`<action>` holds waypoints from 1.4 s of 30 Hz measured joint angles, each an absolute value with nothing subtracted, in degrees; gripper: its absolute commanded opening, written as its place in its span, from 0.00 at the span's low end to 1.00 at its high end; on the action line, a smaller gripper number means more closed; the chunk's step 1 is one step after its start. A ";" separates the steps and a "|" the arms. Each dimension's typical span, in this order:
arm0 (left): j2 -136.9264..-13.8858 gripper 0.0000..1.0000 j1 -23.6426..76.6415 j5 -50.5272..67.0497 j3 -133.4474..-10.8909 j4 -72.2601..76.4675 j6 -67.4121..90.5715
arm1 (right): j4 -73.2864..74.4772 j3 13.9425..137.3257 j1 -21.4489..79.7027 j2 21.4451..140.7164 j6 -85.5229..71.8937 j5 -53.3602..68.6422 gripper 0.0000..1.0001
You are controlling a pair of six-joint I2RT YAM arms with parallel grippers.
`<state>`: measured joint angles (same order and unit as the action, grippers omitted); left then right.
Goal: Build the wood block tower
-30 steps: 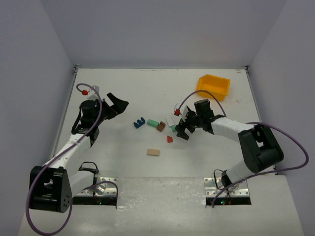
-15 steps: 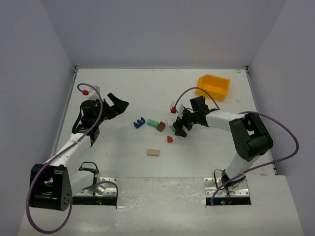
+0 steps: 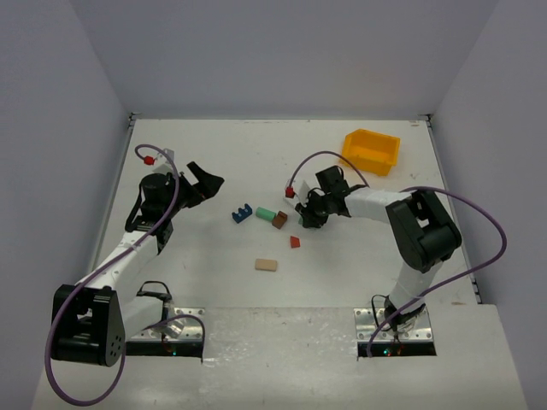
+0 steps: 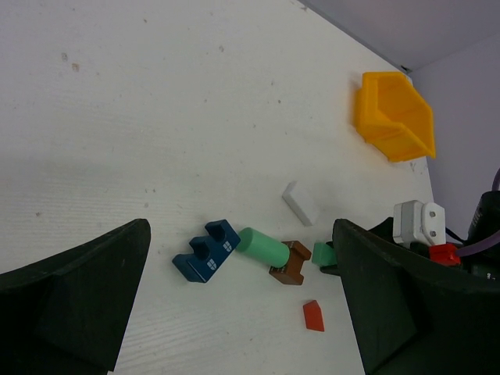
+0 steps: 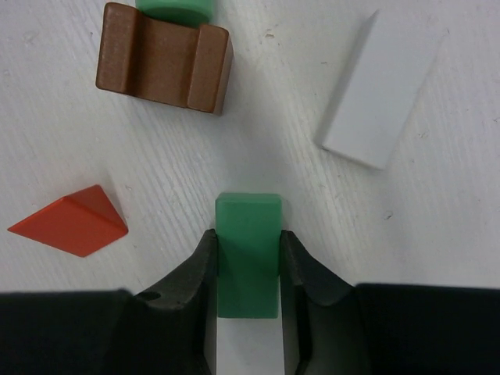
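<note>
No tower stands; the blocks lie loose on the table. My right gripper (image 5: 248,241) (image 3: 306,213) is shut on a green brick (image 5: 248,254), low over the table. Ahead of it lie a brown notched block (image 5: 164,58), a green cylinder (image 5: 176,8), a red wedge (image 5: 70,223) and a white block (image 5: 383,90). My left gripper (image 3: 203,182) (image 4: 240,226) is open and empty, raised to the left of the group. Its view shows a blue notched block (image 4: 205,251), the cylinder (image 4: 262,246), the brown block (image 4: 291,262), the held green brick (image 4: 322,254) and the red wedge (image 4: 313,316).
A yellow plastic bin (image 3: 371,151) stands at the back right. A tan block (image 3: 266,265) lies alone nearer the front edge. Grey walls close in the table at the back and sides.
</note>
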<state>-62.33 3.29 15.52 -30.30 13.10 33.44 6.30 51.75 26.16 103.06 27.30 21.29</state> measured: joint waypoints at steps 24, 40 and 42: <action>-63.44 1.00 3.73 17.84 -30.30 15.66 33.23 | 2.40 35.05 41.53 72.36 15.37 6.25 0.00; -63.44 1.00 3.79 17.72 -30.30 15.70 33.23 | 5.67 35.18 54.96 82.48 14.83 5.99 0.03; -63.44 1.00 3.80 17.67 -30.30 15.70 33.23 | 5.42 35.18 54.96 83.04 14.83 6.51 0.03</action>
<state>-63.44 3.80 17.67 -30.30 15.70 33.23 5.42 35.18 54.96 83.04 14.83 6.51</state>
